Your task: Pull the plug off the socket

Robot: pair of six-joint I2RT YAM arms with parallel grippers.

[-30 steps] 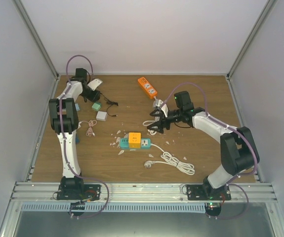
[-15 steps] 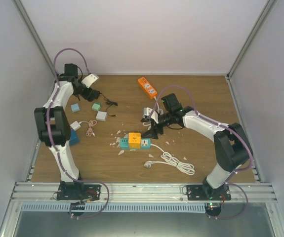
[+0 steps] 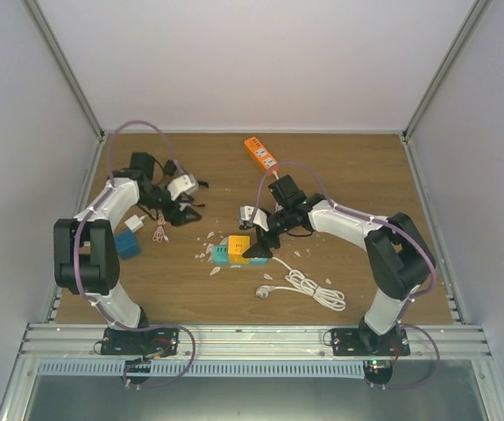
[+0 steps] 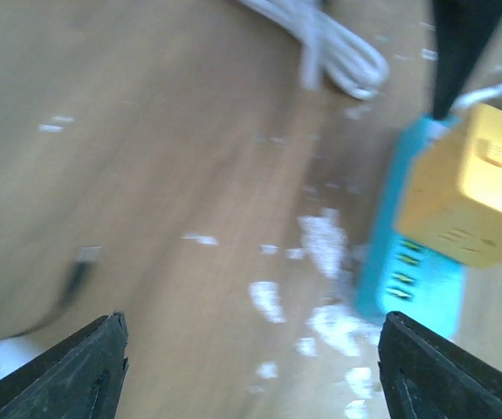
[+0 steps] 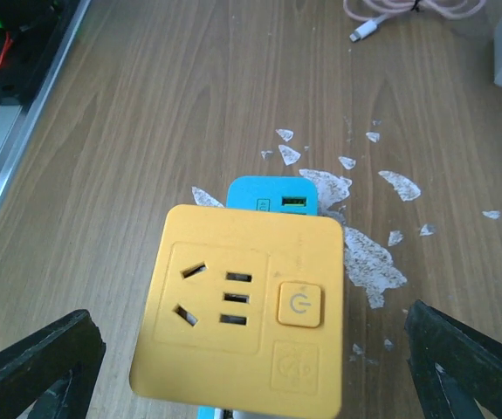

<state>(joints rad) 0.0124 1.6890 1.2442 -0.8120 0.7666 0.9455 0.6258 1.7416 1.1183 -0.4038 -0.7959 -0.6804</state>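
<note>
A yellow cube plug (image 3: 238,245) sits plugged into a teal power strip (image 3: 220,256) at the table's middle. In the right wrist view the yellow cube (image 5: 246,310) fills the centre, with the teal strip (image 5: 268,194) showing behind it. My right gripper (image 5: 251,371) is open, its fingers (image 5: 41,362) wide on either side of the cube and not touching it; it also shows in the top view (image 3: 262,239). My left gripper (image 4: 255,367) is open and empty over bare wood, left of the strip (image 4: 408,275) and cube (image 4: 473,188); it also shows in the top view (image 3: 181,213).
An orange power strip (image 3: 261,153) lies at the back. A coiled white cable (image 3: 308,288) with a white plug (image 3: 265,292) lies in front of the strip. A blue block (image 3: 127,244), a white charger (image 3: 138,222) and a pink cable (image 3: 159,232) lie left. White flecks (image 5: 364,253) are scattered about.
Both arms have swung toward the middle. The left gripper came from the back left corner toward the strip. The right gripper moved left and now sits over the yellow cube.
</note>
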